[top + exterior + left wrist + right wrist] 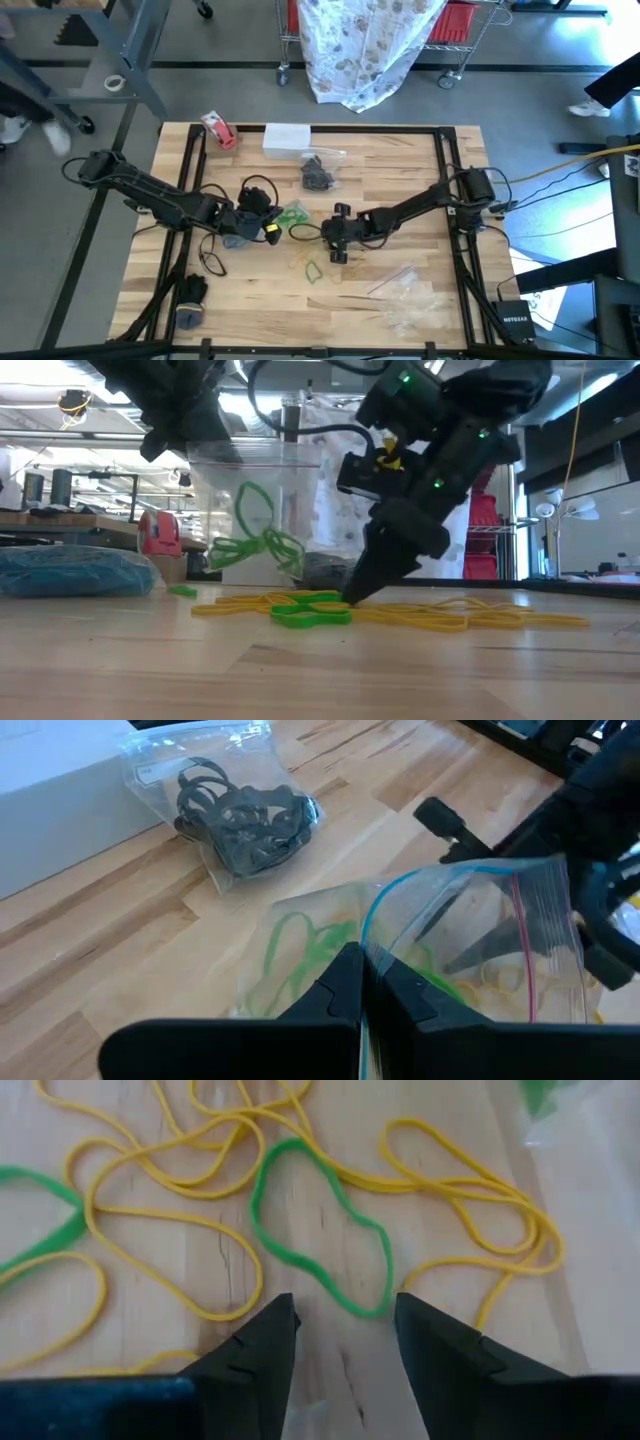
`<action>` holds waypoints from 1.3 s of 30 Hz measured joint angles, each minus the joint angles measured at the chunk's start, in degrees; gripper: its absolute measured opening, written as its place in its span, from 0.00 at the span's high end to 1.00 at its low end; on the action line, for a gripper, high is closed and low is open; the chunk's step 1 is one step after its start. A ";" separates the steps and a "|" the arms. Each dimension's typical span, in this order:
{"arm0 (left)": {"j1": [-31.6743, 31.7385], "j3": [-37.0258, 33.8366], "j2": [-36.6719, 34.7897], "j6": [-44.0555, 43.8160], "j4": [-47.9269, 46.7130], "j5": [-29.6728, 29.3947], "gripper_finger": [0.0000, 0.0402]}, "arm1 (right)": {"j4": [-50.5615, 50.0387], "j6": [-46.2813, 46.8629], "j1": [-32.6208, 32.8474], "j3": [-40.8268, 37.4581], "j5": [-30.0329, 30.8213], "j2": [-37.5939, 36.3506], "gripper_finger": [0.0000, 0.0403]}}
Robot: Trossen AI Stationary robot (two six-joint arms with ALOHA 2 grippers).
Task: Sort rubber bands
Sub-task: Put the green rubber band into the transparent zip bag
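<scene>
Rubber bands (300,1210) are lying loose at the centre of the frame, yellow loops tangled around a green one (320,1240). The right gripper (345,1330) is hovering with fingers spread astride its near end, while the left gripper (362,982) is pinching a clear bag (470,940) of green bands. Best lowering squarely, catching green alone.

Loose rubber bands (320,1240) under my right gripper (340,1342): mostly tan-yellow, a few bright green. Green bands (300,945) in the clear bag (470,935), which has a blue and red zip strip. Black bands (240,815) in another clear bag. My fingers (250,1355) are dark. Table (400,180) is pale wood. Tape roll (218,130) is red and white.
</scene>
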 joint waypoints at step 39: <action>-0.04 -0.02 0.00 0.27 2.77 -0.02 1.00 | 5.30 -5.75 6.52 5.09 10.28 -19.27 1.00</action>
